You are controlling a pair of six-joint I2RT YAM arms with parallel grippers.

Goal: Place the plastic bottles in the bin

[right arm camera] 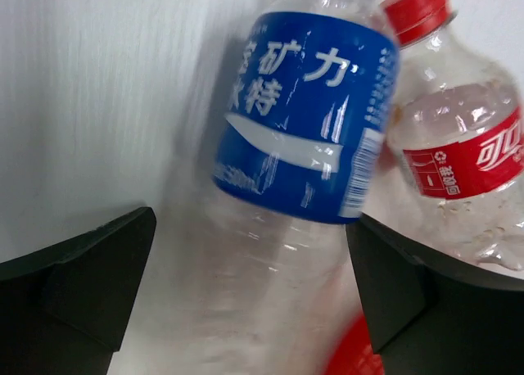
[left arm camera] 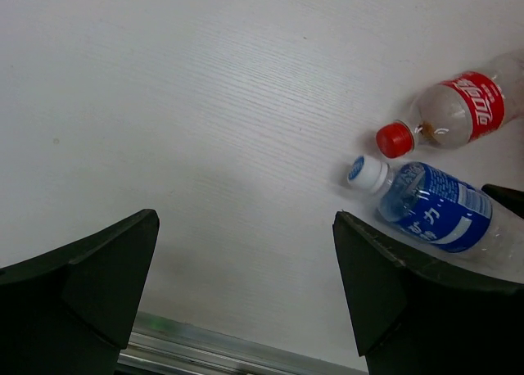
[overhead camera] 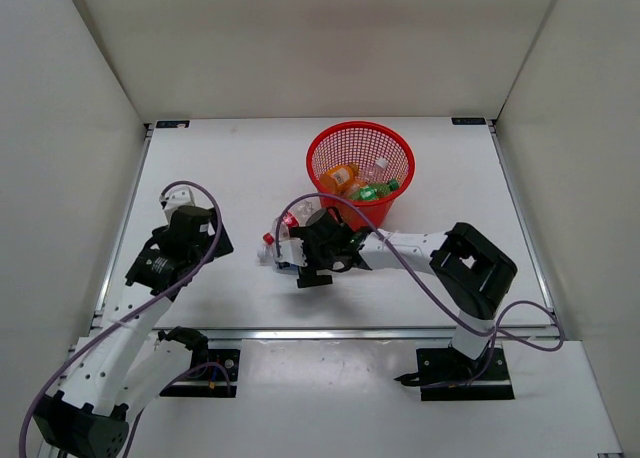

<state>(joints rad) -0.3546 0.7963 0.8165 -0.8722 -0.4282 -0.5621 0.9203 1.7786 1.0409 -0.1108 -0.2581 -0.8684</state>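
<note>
The red mesh bin (overhead camera: pixel 322 143) stands at the back of the table and holds an orange-filled bottle (overhead camera: pixel 341 176), a green bottle (overhead camera: pixel 372 191) and a clear one (overhead camera: pixel 378 166). Two bottles lie on the table in front of it: a red-label bottle (overhead camera: pixel 293 219) (left arm camera: pixel 458 109) (right arm camera: pixel 463 158) and a blue-label bottle (overhead camera: pixel 278 255) (left arm camera: pixel 430 207) (right arm camera: pixel 307 117). My right gripper (overhead camera: pixel 295 260) (right arm camera: pixel 250 293) is open, with its jaws on either side of the blue-label bottle's clear lower body. My left gripper (overhead camera: pixel 212 236) (left arm camera: pixel 246 260) is open and empty, over bare table to the left of both bottles.
The table's metal front edge (left arm camera: pixel 213 350) runs just below my left gripper. White walls enclose the table on three sides. The right arm's purple cable (overhead camera: pixel 400 263) loops over the table near the bin.
</note>
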